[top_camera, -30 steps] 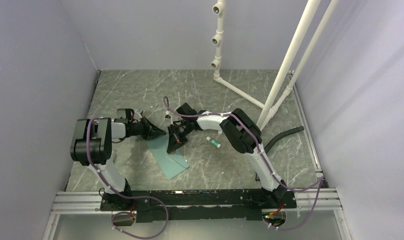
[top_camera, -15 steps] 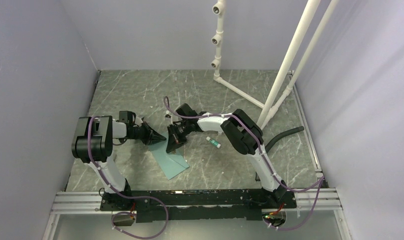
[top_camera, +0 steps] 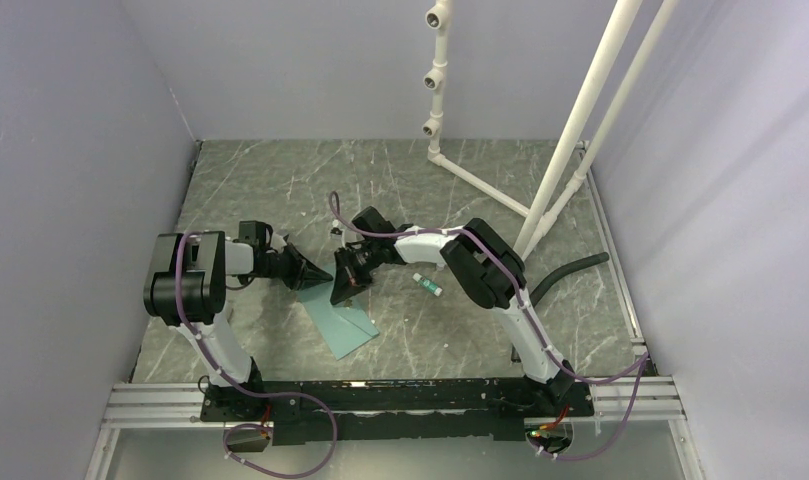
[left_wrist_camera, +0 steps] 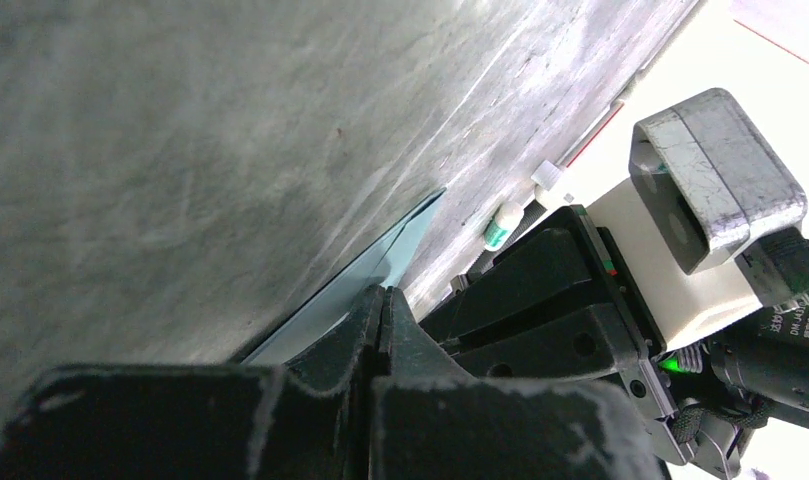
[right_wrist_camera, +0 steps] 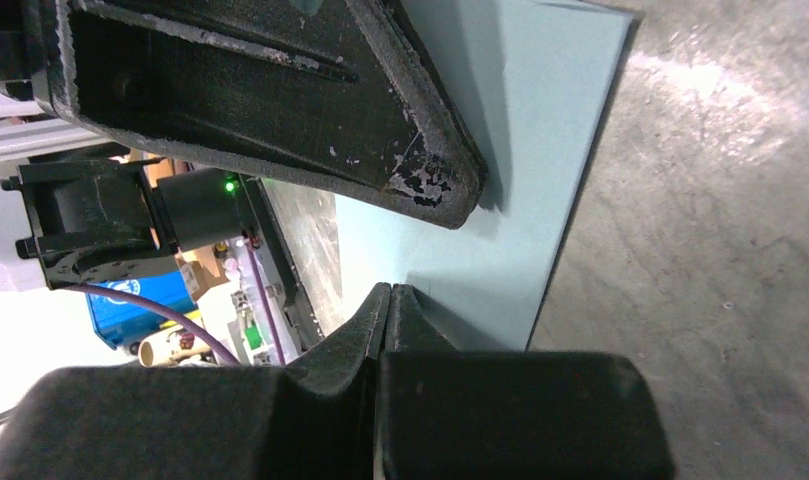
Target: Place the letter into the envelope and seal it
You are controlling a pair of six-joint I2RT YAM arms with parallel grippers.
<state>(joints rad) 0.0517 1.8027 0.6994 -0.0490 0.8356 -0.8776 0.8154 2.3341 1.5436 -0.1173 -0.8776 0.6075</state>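
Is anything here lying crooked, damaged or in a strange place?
The envelope lies diagonal to the table edges, with the left gripper and right gripper, both shut, at its far end. A green-and-white tube lies loose nearby. No tear or spill shows.

My left jaws and right jaws, both closed tight, sit tip to tip over the far end of the flat teal paper envelope [top_camera: 340,325], so each blocks the other's straight path across. Open grey marbled counter [top_camera: 280,190] stretches behind them toward the back wall. On my right, a small green-and-white tube [top_camera: 428,284] lies beside my forearm. Farther back, the white plastic pipe frame [top_camera: 480,183] and a black foam hose [top_camera: 570,270] crowd that side.
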